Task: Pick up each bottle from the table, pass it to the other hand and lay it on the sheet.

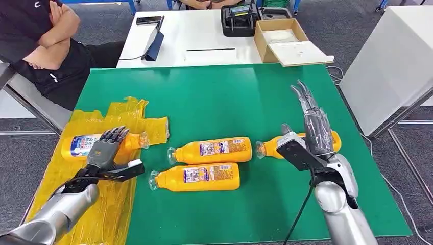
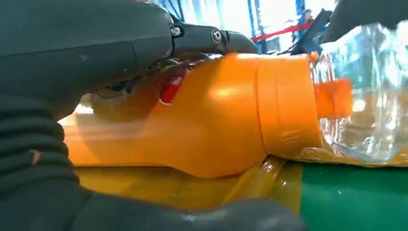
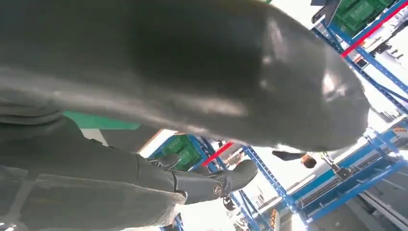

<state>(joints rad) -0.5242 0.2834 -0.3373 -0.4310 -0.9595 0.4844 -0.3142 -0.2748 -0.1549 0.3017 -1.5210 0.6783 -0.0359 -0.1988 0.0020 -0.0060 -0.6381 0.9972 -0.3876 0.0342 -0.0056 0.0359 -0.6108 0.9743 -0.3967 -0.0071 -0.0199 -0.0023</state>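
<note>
Head view: green-covered table (image 1: 214,97) takes most of the frame, a crinkled yellow plastic sheet (image 1: 110,204) spread along its left edge. A white desk (image 1: 204,38) butts against the table's far edge, carrying an open cardboard box (image 1: 286,38), a black device (image 1: 239,19) and a dark tablet (image 1: 153,43). A person in a black shirt (image 1: 38,46) sits off the far left corner, arms folded.

My left hand (image 1: 106,148) sits on an orange plastic bottle with a blue-and-white label (image 1: 81,145), which lies on its side on the sheet near the table's left edge. Fingers lie over the top of the bottle; left wrist view shows the orange body (image 2: 226,120) right against my hand with the sheet under it. I am not gripping it, just resting on it.

My right hand (image 1: 314,127) is raised over the right half of the table, fingers straight and spread, pointing to the far edge, holding nothing. An orange bottle (image 1: 273,145) lies partly hidden behind it.

Two more orange bottles lie on their sides mid-table, side by side and close together, clear caps toward the sheet: the farther one (image 1: 212,149) and the nearer one (image 1: 196,177), closer to the near edge.
</note>
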